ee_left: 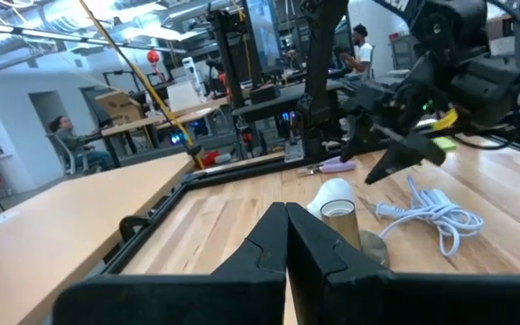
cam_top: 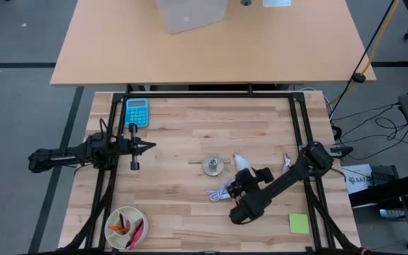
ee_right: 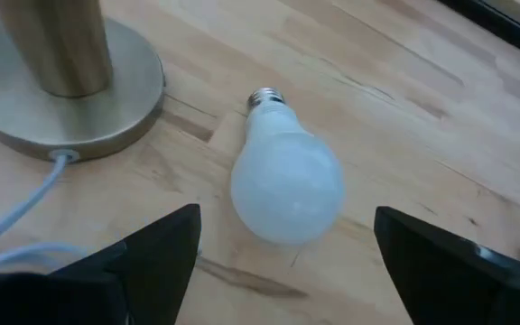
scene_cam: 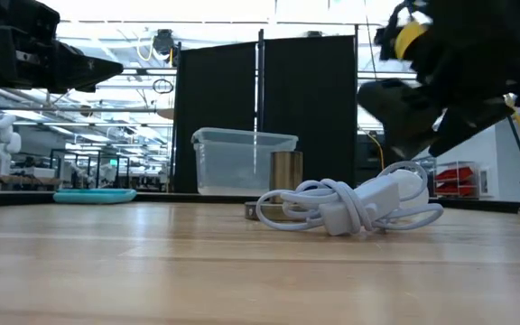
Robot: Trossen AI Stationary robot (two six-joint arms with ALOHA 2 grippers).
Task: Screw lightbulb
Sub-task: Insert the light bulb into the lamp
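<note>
The right gripper [ee_right: 283, 248] has its two fingers [ee_right: 156, 248] spread wide and grasping nothing; the one bulb [ee_right: 283, 181] lies on its side on the table [ee_right: 404, 99] between and just ahead of them, screw base pointing away toward the single brass socket [ee_right: 66, 77], near it but not touching. One white cable [scene_cam: 332, 206] runs from the socket base and lies coiled beside it; in the low view the coil hides part of the bulb. The left gripper [ee_left: 286, 236] is clenched on nothing, waiting by the table's left edge near one blue calculator [cam_top: 137, 112]. One bowl [cam_top: 125, 228] sits at the near left corner, its contents hard to make out; one green note [cam_top: 299, 224] lies near right.
</note>
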